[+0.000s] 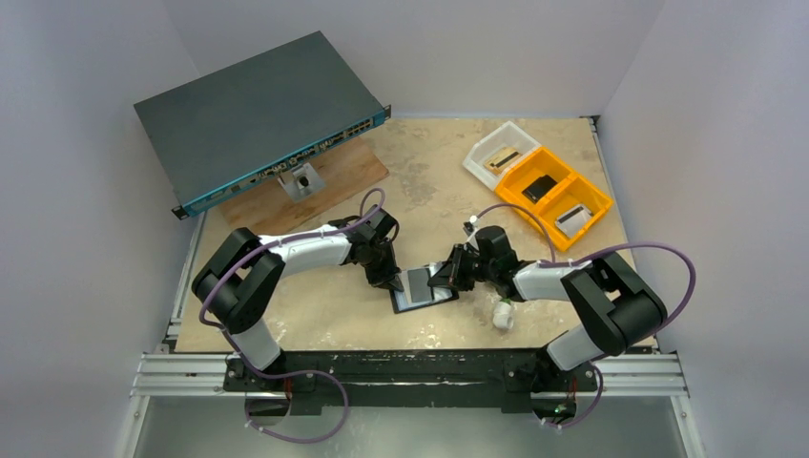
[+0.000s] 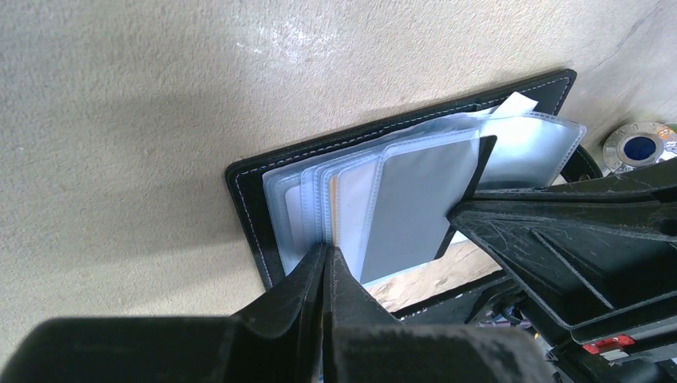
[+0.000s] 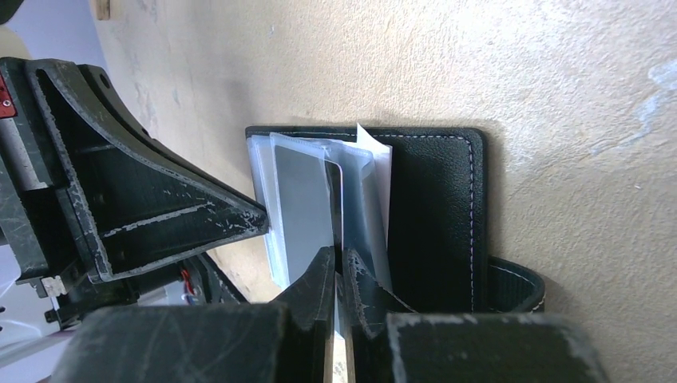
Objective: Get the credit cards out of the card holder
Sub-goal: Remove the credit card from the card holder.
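Black holder (image 3: 431, 207), one grey card (image 3: 303, 207)

- Your card holder (image 3: 431, 215) lies open and flat, black with pale stitching, its clear sleeves fanned out between both sets of fingertips.
- A grey credit card (image 3: 303, 199) tilts up from the sleeves, one edge pinched in your right gripper (image 3: 336, 263); the left gripper (image 2: 326, 254) touches the sleeves' other side.

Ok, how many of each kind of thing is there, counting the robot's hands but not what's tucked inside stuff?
Robot hands: 2, the left hand and the right hand
Trays: 2, the orange tray and the clear tray
Card holder: 1
Network switch: 1
Wooden board: 1
Small white thing: 1
Total: 8
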You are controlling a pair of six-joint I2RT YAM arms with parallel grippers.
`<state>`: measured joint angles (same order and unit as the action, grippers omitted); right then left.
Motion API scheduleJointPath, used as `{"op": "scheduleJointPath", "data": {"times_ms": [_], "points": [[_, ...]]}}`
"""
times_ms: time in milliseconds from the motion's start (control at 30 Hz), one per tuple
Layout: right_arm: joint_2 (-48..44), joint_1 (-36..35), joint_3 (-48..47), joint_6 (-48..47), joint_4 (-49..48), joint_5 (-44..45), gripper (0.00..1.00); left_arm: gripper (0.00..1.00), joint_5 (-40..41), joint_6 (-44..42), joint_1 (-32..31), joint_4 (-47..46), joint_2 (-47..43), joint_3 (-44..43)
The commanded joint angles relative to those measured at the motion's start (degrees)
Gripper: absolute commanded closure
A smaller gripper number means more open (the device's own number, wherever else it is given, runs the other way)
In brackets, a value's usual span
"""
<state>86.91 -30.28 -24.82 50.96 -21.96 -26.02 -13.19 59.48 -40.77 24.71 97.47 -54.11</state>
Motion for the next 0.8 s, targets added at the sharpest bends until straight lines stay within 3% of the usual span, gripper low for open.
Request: {"op": "scheduleJointPath", "data": {"times_ms": [0, 167, 500, 767], "points": [[-0.76, 0.54, 0.74, -2.07, 1.48, 2.77, 0.96, 1.0, 10.02, -1.21, 0.77, 5.46, 2.56, 3.35], [0.7, 0.58, 0.91, -1.32, -1.0, 0.47, 0.83, 1.0, 9.77, -1.26, 0.78, 5.24, 2.79, 3.21], [3.15, 0.54, 1.11, 0.51, -5.57, -2.89, 0.79, 1.0, 9.4, -1.52, 0.76, 5.17, 3.21, 2.72], [4.46, 0.55, 1.35, 0.92, -7.13, -3.95, 0.83, 1.0, 9.1, -1.64, 0.78, 4.91, 3.53, 2.61]]}}
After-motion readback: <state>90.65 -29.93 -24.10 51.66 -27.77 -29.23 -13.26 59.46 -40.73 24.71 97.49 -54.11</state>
